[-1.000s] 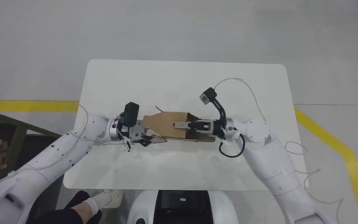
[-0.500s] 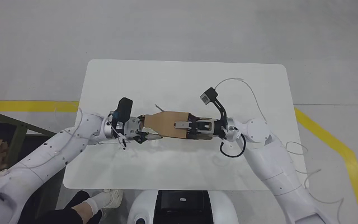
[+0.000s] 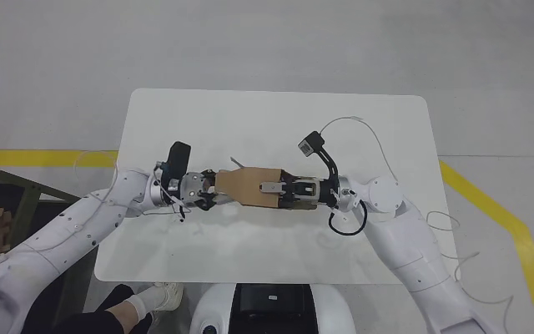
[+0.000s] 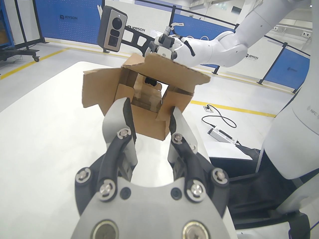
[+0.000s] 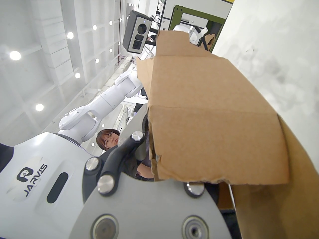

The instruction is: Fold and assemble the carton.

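A brown carton (image 3: 250,184) hangs well above the middle of the white table (image 3: 375,125), lying on its side. My right gripper (image 3: 286,189) is shut on its right end, and the carton wall (image 5: 211,125) covers the fingers in the right wrist view. The carton's left end (image 4: 149,85) gapes with its flaps spread: one on top, one to the side, a short one below. My left gripper (image 3: 207,198) is open just left of that end. Its fingertips (image 4: 125,110) stand on either side of the lower flap, and I cannot tell if they touch it.
A thin white cable (image 3: 371,134) loops over the table's back right part. Both arms lie along the table's near half. A power adapter with its cord (image 4: 221,135) lies on the floor beyond the table edge.
My left gripper has drawn back to the left, away from the carton's open end, and sits slightly farther from me. The right gripper and carton have hardly moved.
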